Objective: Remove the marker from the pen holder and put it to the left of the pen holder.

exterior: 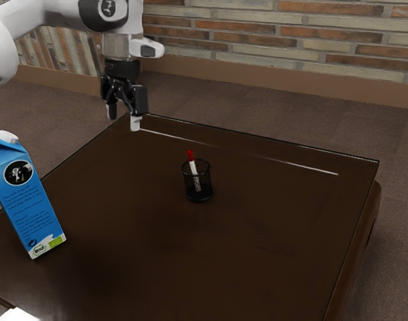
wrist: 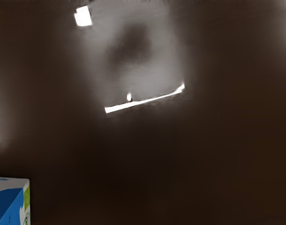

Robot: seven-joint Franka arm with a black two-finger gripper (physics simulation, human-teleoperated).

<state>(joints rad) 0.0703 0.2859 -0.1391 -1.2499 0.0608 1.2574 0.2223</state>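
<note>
Well, my fingers (exterior: 123, 122) stand wide, seemingly near the table edge (exterior: 257, 138), well apart from the marker (exterior: 190, 156) in the pen holder (exterior: 200, 195).

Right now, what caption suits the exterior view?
Gripper open and empty, marker in the holder, carton on the table.

Marker (exterior: 194, 172): white, red-tipped, leaning | in black mesh pen holder (exterior: 198, 182), upright | on table (exterior: 257, 234)

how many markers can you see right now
1: the marker, red end up, leaning inside the mesh pen holder on the table. Others could be hidden behind the milk carton.
</note>
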